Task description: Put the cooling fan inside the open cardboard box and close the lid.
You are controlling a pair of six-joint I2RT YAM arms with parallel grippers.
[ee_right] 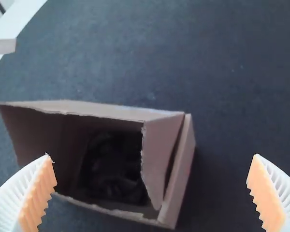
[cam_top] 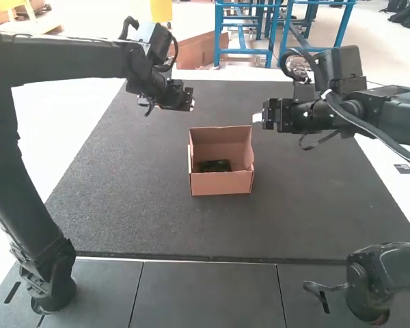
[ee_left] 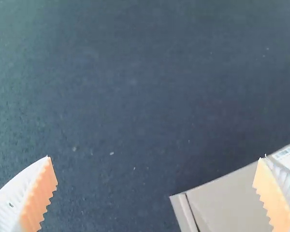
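Observation:
An open cardboard box (cam_top: 222,179) stands mid-mat, its lid (cam_top: 221,141) upright at the back. The dark cooling fan (cam_top: 215,165) lies inside on the bottom, and in the right wrist view the fan (ee_right: 113,164) sits deep in the box (ee_right: 174,193). My left gripper (cam_top: 188,99) hangs open above the mat, behind and left of the box. In its wrist view my left gripper (ee_left: 154,198) has a corner of the box (ee_left: 222,203) near one fingertip (ee_left: 273,195). My right gripper (cam_top: 265,115), also open, hovers behind and right of the box. Nothing is between the fingers (ee_right: 36,193).
A black mat (cam_top: 123,184) covers the middle of the white table (cam_top: 61,130). The mat's front edge (cam_top: 212,258) runs just ahead of the arm bases. A small dark label (cam_top: 403,169) lies on the white surface at the right.

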